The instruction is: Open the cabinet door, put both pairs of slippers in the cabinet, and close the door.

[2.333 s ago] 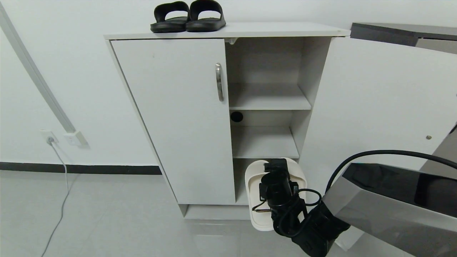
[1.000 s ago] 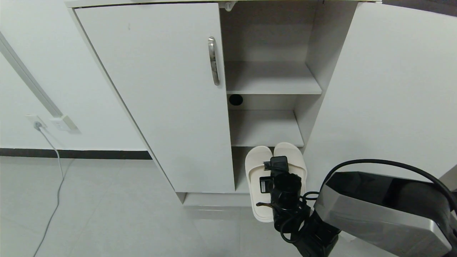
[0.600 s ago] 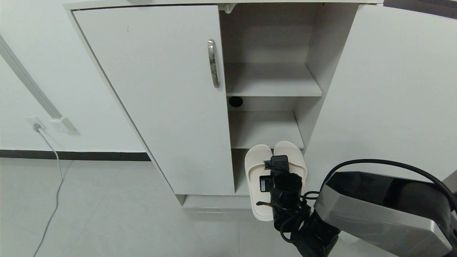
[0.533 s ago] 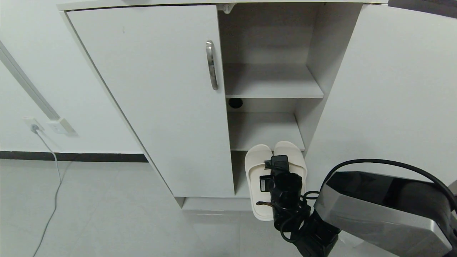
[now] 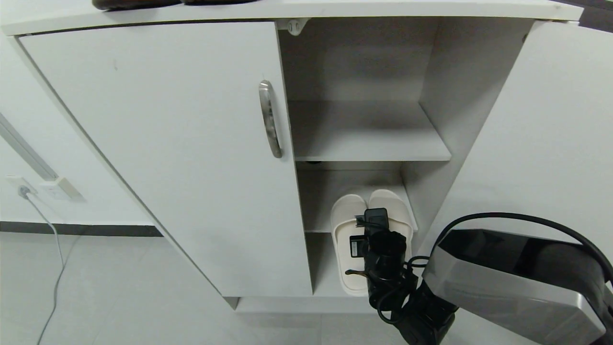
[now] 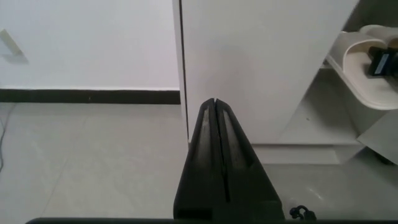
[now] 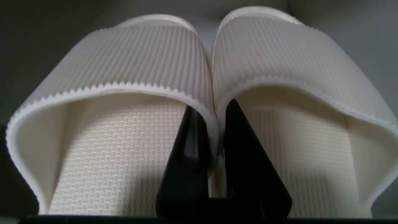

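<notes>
This is a plain indoor room of a domestic kind, like the corner of a hallway where footwear is kept. A white cabinet (image 5: 158, 158) with a metal bar handle (image 5: 269, 120) stands against a white painted wall (image 5: 12, 96). Its right door (image 5: 550, 143) hangs open on flat white shelves (image 5: 364, 134). Dark slippers (image 5: 129, 4) lie on the cabinet's top, and pale slippers (image 5: 342, 230) are at the lower shelves. The floor (image 5: 119, 292) is laid with large light-grey tiles, and a black skirting strip (image 5: 72, 229) runs along the foot of the wall. A plugged-in wall socket (image 5: 21, 191) sits low on the wall, and a white cable duct (image 5: 24, 148) slants up from beside it.
</notes>
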Controlling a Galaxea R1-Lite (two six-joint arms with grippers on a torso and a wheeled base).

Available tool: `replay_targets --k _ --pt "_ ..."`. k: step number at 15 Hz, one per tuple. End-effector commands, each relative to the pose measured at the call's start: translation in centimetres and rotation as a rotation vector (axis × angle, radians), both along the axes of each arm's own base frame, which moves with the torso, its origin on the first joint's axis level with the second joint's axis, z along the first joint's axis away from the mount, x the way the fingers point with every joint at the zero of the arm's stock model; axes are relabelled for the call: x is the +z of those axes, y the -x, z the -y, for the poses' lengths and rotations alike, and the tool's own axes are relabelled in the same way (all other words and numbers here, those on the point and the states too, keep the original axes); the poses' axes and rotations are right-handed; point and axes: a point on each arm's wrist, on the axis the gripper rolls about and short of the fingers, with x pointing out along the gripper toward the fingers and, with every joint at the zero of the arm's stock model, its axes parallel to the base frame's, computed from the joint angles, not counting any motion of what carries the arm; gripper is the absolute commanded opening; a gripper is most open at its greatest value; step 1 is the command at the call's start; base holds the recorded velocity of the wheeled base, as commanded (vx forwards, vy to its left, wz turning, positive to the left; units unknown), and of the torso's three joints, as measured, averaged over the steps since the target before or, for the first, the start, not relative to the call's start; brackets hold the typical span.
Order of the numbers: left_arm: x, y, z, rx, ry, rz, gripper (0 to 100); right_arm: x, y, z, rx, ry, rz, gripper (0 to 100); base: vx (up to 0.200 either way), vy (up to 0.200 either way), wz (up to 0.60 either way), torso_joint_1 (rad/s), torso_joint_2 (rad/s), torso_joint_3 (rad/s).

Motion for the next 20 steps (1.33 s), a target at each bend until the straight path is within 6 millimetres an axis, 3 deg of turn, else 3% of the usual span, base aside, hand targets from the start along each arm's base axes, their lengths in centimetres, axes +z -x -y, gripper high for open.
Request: replay_targets --k 1,11,20 --pt "0.0 0.0 0.0 0.001 0.001 -0.002 0 0.1 -0.2 0.2 -0.004 -0.002 0.002 0 0.0 0.0 0.0 0.0 0.0 0.0" --pt "0.0 0.0 0.0 0.001 0.003 0.0 0 2.7 -8.7 -0.3 -0.038 -0.094 -0.043 0 0.0 0.0 0.0 0.0 0.0 0.0" --pt "0.0 0.0 0.0 0.001 0.003 0.0 0 1.8 -11.0 0.6 -0.03 -0.068 -0.041 0 0.0 0.0 0.0 0.0 0.0 0.0"
